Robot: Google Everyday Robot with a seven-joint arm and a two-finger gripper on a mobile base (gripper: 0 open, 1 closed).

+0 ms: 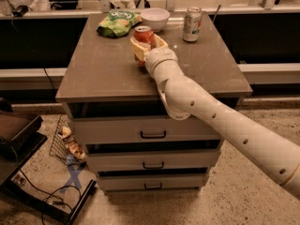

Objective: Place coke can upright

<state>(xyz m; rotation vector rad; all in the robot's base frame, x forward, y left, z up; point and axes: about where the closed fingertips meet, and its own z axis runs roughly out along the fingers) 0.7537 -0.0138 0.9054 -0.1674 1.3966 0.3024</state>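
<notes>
Coke can (143, 32) is seen with its silver top up, roughly upright, over the far middle of the table (103, 69). It is between the two tan fingers of the claw (147, 44), which are opening away from its left and right sides. Whether the base already touches the table cannot be told, since the wrist hides the lower part of the can.

The step in hand is judged to be the setting down. It is best done if the can is kept vertical, lowered until the base is flat on the surface, and only then released. The fingers should be opened evenly, so that neither side is dragged, and the claw should be drawn back clear of the rim.

Just beyond the can a white bowl (155, 18) is placed; nothing is seen in it from here. A green bag (116, 23) lies to the far left of the can, and a pale can (192, 24) stands upright to the far right, well apart. Three drawers (145, 134) below are closed, so their contents are hidden. On the floor at the near left, a wire basket (60, 139) with some packets in it is made out.
</notes>
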